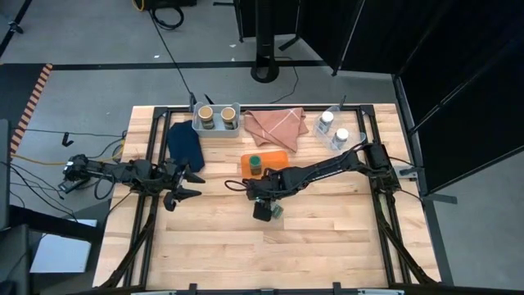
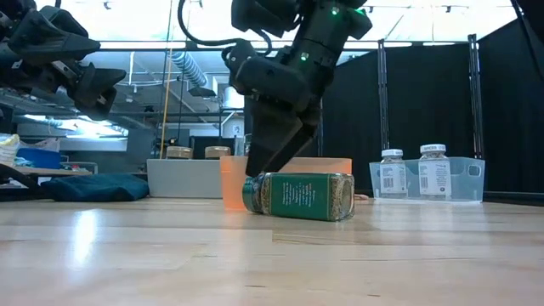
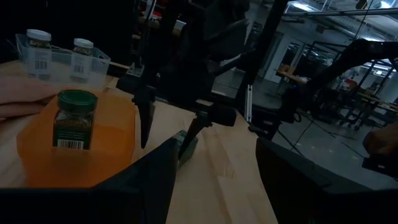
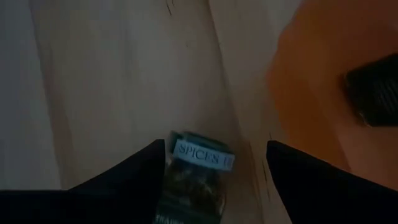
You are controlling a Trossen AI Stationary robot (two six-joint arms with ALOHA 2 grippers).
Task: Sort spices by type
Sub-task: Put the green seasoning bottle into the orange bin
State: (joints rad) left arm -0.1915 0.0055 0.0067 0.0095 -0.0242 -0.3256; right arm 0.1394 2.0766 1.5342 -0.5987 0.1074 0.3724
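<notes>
The left gripper hangs over the table's left side near a dark blue cloth, its fingers about half open with nothing between them. To its right the grey bin at the back holds the two tan-capped jars, and the orange tray at mid-table holds one green-capped jar standing upright. Just in front of the tray the second green-capped jar lies on its side on the wood, and the right gripper comes down onto it, one finger at each flank; the jaws are parted and I cannot tell whether the pads touch it yet. Farther right, the two white-capped jars stand in a clear bin. The lying jar looks like a small, rigid, light bottle with flat labelled faces; I judge it would roll or skid if pushed on one side only, and its smooth wall may slip in a loose pinch. The best hold seems to be across the flat body, near the middle, square to its long axis, away from the rounded cap.
</notes>
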